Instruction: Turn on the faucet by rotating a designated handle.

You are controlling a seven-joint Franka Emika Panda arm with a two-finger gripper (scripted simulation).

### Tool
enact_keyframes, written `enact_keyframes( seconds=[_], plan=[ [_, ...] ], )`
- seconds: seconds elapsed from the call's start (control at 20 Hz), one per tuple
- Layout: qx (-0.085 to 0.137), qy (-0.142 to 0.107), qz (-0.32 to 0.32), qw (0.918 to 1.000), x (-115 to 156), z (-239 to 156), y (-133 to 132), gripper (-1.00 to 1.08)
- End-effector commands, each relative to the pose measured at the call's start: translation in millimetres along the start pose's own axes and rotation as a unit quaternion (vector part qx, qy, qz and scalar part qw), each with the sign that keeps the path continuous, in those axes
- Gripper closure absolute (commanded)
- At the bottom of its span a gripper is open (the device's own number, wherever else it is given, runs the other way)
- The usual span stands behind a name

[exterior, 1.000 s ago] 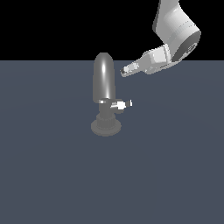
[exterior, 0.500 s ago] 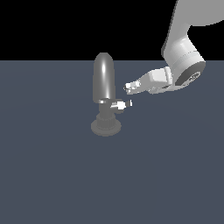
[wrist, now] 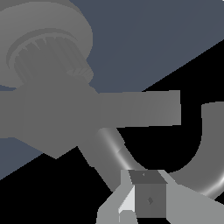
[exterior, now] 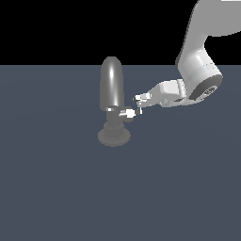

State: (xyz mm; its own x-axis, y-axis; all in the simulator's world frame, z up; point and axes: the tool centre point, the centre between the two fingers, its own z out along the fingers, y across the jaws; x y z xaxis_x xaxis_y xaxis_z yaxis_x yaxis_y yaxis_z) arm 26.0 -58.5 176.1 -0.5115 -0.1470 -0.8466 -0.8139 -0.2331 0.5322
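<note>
One faucet point(exterior: 112, 94) is shown standing upright on the dark blue-grey surface point(exterior: 56, 188), near the middle of the exterior view. Its short handle point(exterior: 128, 113) projects sideways from the neck toward the exterior view's right. The end effector point(exterior: 140, 100) is positioned just above and beside the handle's tip; contact cannot be judged, nor whether its fingers are spread or closed. Nothing is seen held.

One faucet point(exterior: 113, 94) with one handle point(exterior: 128, 113), and one pincer point(exterior: 140, 104)
</note>
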Motion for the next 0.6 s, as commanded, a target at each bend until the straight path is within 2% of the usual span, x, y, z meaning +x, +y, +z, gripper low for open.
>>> enact_keyframes(
  seconds=[0.0, 0.55],
  plan=[
    [0.000, 0.000, 0.000, 1.0000, -0.1, 0.1, -0.1, 1.08],
    [0.000, 0.000, 0.000, 1.0000, 40.4, 0.2, 11.6, 1.08]
  ],
)
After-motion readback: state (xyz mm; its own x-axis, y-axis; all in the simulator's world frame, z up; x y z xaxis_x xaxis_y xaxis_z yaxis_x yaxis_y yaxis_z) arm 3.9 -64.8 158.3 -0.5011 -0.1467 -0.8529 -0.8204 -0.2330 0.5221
